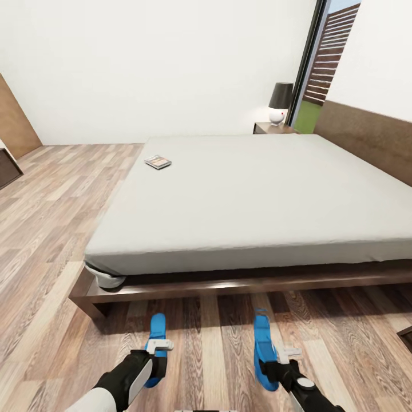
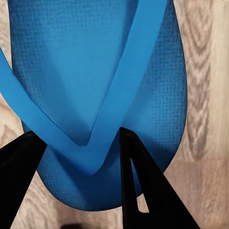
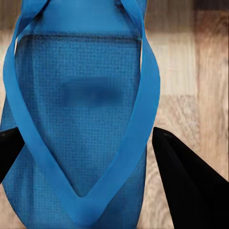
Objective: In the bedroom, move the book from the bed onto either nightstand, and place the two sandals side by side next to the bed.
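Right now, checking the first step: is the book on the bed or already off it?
On the bed: the book lies flat on the grey mattress.

We see plain white walls meeting a wood-plank floor in pale brown tones. At far right a tall black-framed window shows slatted fencing and grass outside. Beside it a dark-shaded lamp with a white base stands. At far left is a brown wooden panel.
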{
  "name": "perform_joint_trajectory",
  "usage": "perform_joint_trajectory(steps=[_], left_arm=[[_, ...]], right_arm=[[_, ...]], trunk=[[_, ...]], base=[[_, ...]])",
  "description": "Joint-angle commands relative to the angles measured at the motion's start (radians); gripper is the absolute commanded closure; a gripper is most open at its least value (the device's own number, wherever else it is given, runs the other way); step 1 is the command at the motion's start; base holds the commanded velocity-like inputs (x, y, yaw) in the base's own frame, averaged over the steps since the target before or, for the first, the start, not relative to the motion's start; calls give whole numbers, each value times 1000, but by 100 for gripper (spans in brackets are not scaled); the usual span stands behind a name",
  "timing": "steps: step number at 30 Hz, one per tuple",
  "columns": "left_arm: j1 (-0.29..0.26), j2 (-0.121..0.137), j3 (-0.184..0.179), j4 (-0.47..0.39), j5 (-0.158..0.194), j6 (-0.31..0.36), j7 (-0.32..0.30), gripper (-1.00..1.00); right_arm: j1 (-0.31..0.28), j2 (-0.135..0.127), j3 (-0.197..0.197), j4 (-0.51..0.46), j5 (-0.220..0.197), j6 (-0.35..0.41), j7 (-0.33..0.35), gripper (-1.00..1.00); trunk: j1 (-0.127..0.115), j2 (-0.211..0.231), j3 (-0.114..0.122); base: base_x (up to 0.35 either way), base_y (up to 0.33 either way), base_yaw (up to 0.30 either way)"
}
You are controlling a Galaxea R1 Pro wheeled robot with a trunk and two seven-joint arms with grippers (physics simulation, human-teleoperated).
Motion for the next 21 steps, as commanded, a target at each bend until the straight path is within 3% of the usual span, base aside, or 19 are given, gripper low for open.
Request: perform_joint_trajectory(steps=[1, 5, 8, 9, 11, 13, 14, 16, 19, 21], left_arm=[[0, 0, -8, -2, 10, 5, 8, 100], [1, 0, -8, -3, 11, 6, 6, 100], [1, -1, -8, -3, 11, 7, 6, 100], [1, -1, -8, -3, 11, 12, 7, 100], [1, -2, -8, -3, 11, 25, 7, 100], [1, -2, -8, -3, 11, 39, 8, 100], [1, -2, -8, -3, 11, 40, 8, 100], [1, -2, -8, -4, 11, 40, 8, 100], [0, -3, -8, -8, 11, 41, 9, 100], [0, -5, -8, -30, 11, 44, 11, 100]], right_arm=[[1, -1, 2, -42, 3, -11, 0, 100], [29, -34, 0, -128, 1, -28, 2, 100], [69, -87, -1, -190, -3, -35, 31, 100], [116, -133, -1, -240, -4, -39, 70, 100], [156, -161, -2, -264, -4, -59, 83, 100], [216, -185, -11, -276, -5, -149, 90, 100], [229, -207, -81, -281, -5, -196, 124, 100], [234, -220, -168, -299, -4, -241, 194, 100], [237, -225, -326, -336, 0, -270, 274, 100], [238, -224, -404, -356, 4, -280, 304, 100]], trunk=[[0, 0, -1], [0, 0, -1], [4, -7, -4], [8, -14, -7], [15, -28, -13], [23, -42, -20], [27, -49, -23], [34, -63, -29], [46, -84, -38], [54, -98, -45]], base=[[0, 0, 0], [0, 0, 0], [0, 0, 0], [0, 0, 0], [0, 0, 0], [0, 0, 0], [0, 0, 0], [0, 0, 0], [0, 0, 0], [0, 0, 0]])
